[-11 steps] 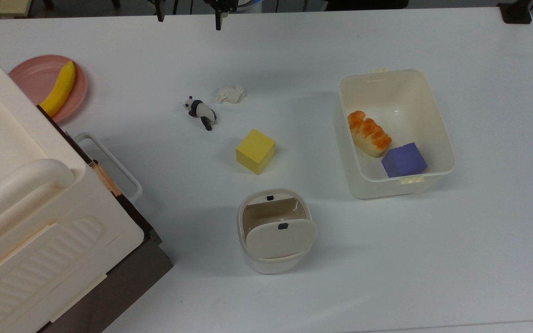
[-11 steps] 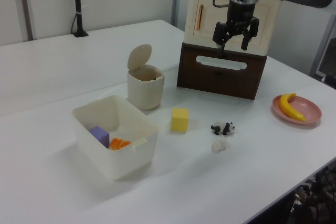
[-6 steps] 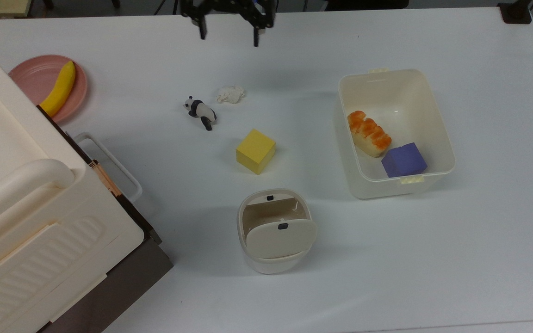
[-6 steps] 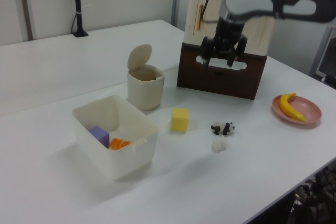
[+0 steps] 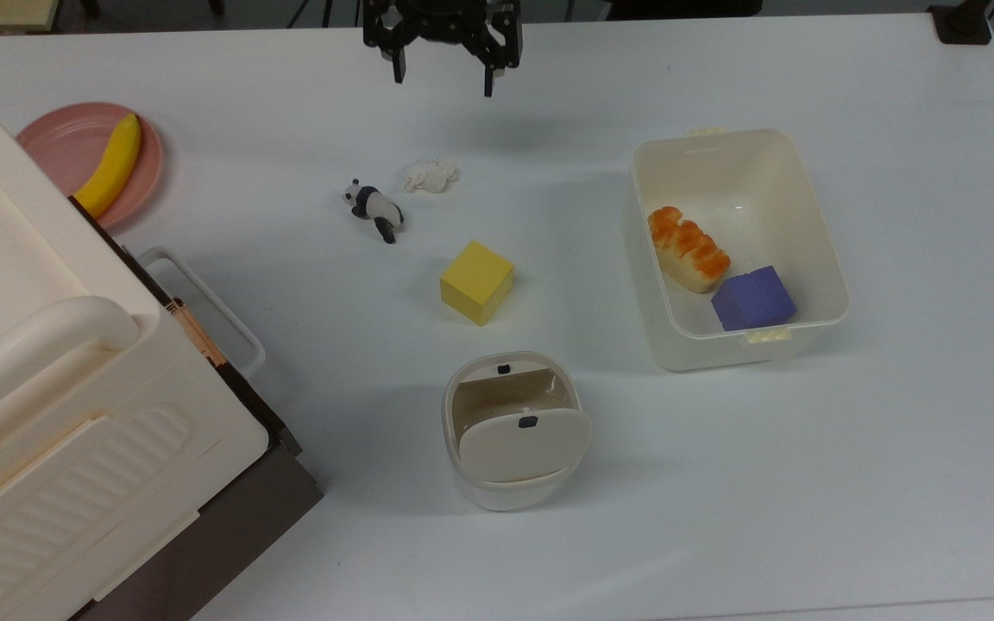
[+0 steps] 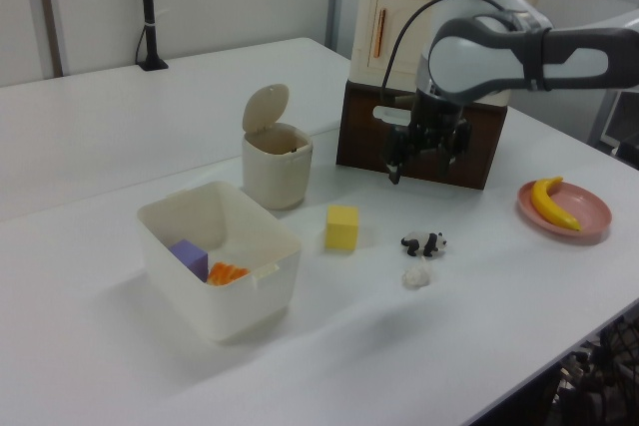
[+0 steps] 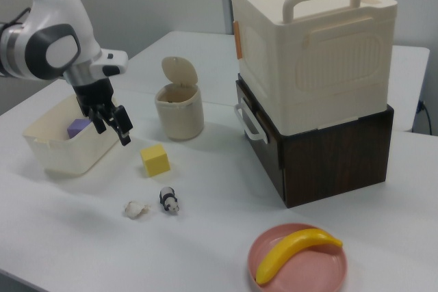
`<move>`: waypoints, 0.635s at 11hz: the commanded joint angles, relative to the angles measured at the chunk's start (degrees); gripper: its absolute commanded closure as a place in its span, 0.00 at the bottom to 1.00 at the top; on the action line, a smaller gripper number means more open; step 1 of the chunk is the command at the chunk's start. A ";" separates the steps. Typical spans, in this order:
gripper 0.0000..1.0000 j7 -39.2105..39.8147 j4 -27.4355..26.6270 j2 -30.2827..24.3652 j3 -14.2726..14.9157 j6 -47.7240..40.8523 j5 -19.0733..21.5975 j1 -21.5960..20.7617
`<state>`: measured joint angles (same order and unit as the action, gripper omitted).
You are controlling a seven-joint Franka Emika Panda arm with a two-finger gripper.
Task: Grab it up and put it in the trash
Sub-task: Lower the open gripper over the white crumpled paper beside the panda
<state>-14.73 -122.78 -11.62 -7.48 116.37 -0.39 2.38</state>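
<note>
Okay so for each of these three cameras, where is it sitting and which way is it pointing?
Top view: overhead, looking straight down at the white table; the gripper reaches in at the top edge, fingers apart.
Left view: raised at one table side, facing the stacked storage boxes; arm and gripper show.
Right view: raised at the opposite side, banana plate nearest; arm and gripper on the right view's left.
Left view and right view share the tissue wad, panda figurine, yellow cube and round bin.
</note>
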 commanded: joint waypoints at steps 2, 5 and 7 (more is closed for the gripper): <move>0.00 -0.30 -7.10 -0.51 -0.34 4.56 0.74 0.69; 0.00 -0.56 -10.10 2.73 -0.25 9.92 0.30 0.34; 0.00 -0.65 -10.11 5.37 -0.25 10.80 -0.05 0.34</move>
<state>-14.73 -132.20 -8.48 -7.48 125.00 -0.39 2.78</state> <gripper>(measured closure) 0.000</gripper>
